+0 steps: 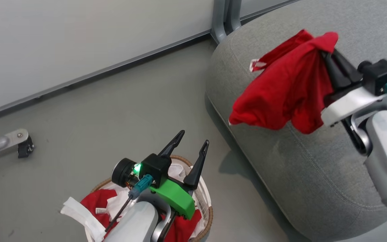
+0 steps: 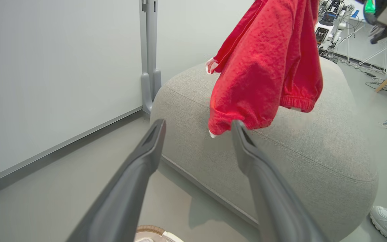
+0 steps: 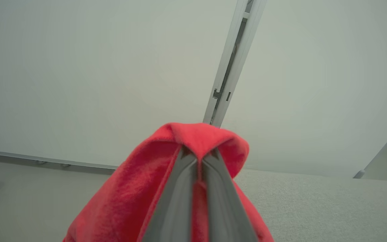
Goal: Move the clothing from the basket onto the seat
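Small white labels (image 1: 100, 210) on clothes (image 1: 94, 201) in basket (image 1: 208, 215), too small to read. Basket holds red clothes, w/ white ones among them. R gripper (image 1: 326, 53) clenched on a red garment (image 1: 287, 87) hanging over seat (image 1: 314, 174). L gripper (image 1: 194, 137) spread wide, empty, above basket

We are counting two grippers, the left gripper (image 1: 194, 137) and the right gripper (image 3: 198, 153), one basket (image 1: 209, 216), one seat (image 1: 314, 174), one red garment (image 1: 287, 87) aloft, and heaped clothing (image 1: 96, 201) we are failing to number.
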